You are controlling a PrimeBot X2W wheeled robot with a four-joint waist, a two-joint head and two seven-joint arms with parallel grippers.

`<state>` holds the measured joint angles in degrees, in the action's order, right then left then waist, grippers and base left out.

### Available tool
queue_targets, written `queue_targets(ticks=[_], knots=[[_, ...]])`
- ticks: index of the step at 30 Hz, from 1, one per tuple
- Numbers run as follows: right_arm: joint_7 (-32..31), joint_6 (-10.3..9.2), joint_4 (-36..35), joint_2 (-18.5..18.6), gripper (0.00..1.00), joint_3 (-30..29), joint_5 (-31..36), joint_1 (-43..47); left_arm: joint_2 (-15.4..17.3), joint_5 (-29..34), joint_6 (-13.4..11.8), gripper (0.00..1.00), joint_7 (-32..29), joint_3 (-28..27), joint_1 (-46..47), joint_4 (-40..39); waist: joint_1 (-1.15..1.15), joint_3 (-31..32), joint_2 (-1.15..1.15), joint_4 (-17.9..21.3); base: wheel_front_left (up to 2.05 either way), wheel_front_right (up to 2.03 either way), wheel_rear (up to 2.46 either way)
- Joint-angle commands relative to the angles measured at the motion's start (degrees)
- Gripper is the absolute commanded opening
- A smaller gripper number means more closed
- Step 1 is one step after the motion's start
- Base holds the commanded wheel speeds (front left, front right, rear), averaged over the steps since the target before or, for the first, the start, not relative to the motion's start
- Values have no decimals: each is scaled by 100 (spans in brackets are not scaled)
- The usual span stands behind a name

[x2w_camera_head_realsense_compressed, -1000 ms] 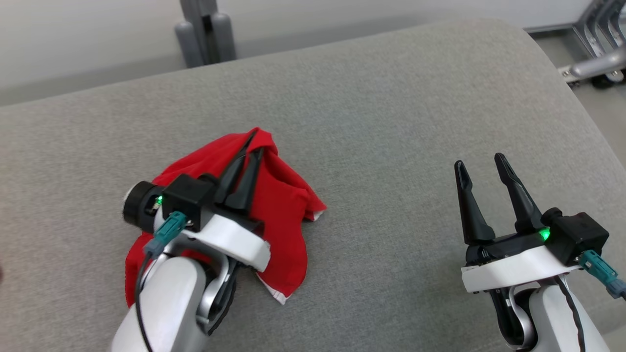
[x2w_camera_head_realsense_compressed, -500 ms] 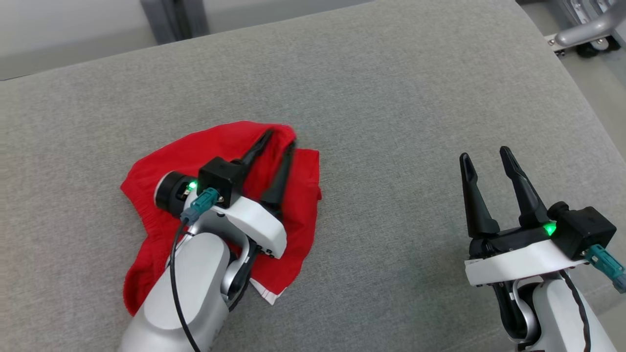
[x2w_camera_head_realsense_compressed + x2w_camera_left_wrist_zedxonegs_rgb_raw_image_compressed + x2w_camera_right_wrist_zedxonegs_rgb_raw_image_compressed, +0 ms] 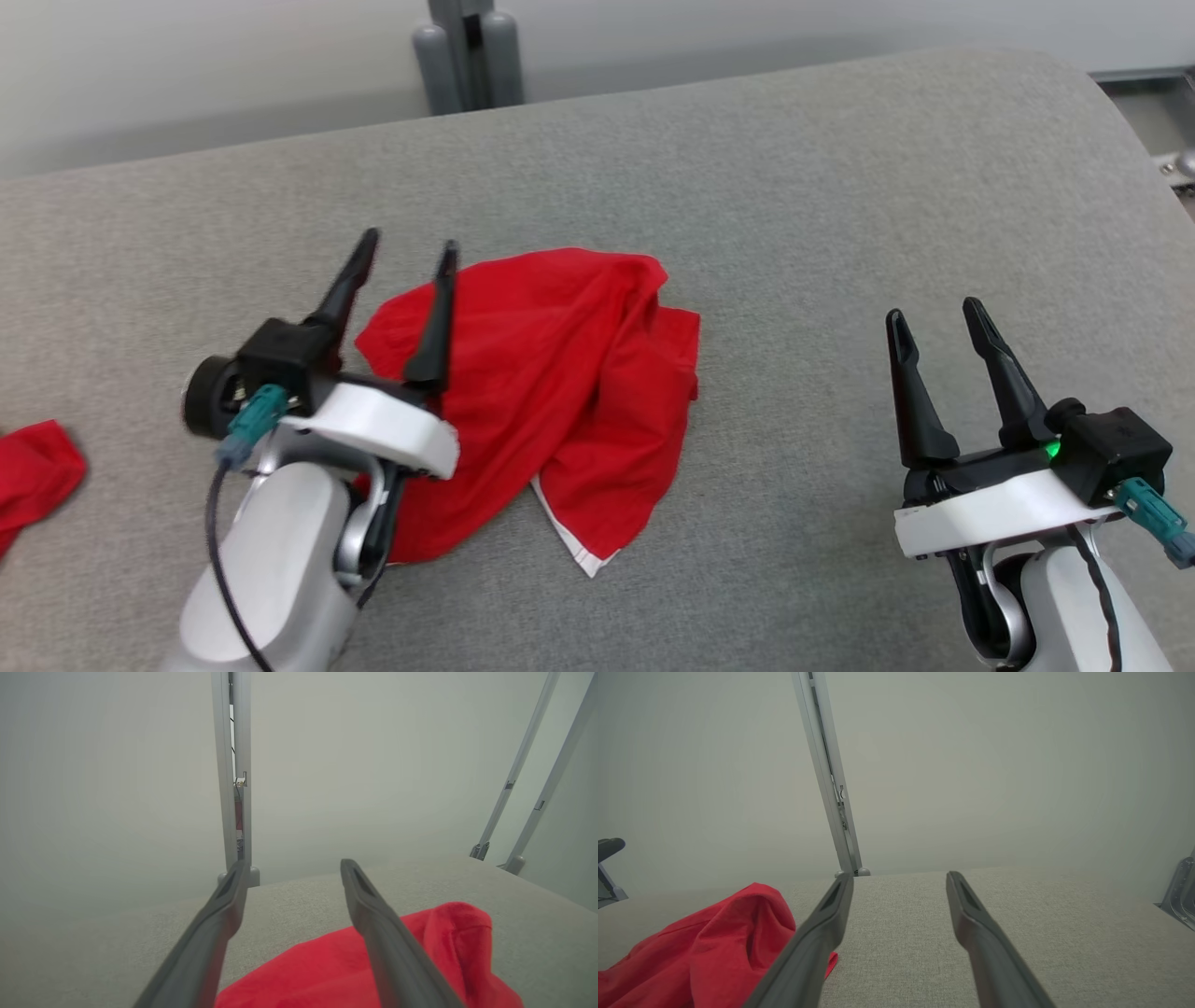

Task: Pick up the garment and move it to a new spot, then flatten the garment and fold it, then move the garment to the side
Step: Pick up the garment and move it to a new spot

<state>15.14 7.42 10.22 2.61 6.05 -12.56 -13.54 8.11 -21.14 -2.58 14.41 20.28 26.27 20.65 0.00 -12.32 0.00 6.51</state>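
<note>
In the middle of the head view, slightly left of centre, the red garment (image 3: 560,373) lies crumpled on the grey padded surface (image 3: 822,205), with a white-edged corner poking out at its lower side. At the lower left, the left gripper (image 3: 411,241) has its two dark fingers spread apart with nothing between them; the finger nearer the frame's centre overlaps the garment's left edge, though contact cannot be judged. At the lower right, well apart from the garment, the right gripper (image 3: 934,311) is likewise spread and empty, and a second red cloth (image 3: 33,467) shows at the left edge.
</note>
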Motion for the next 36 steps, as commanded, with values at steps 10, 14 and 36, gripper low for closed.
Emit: queue_targets(ticks=[10,14,36], knots=[[-26,12,105,46,100,55,173,179,572,-137,-452,100,56,-743,-818,-552,0,435,0,-500,0,0,0],[-77,12,109,46,100,42,235,289,721,-146,-610,100,59,-907,-1214,-905,0,586,0,-578,0,0,0],[-372,12,-102,45,100,-109,237,991,981,-50,-1075,100,-429,-775,-2767,-2292,0,1147,0,-610,0,0,0]])
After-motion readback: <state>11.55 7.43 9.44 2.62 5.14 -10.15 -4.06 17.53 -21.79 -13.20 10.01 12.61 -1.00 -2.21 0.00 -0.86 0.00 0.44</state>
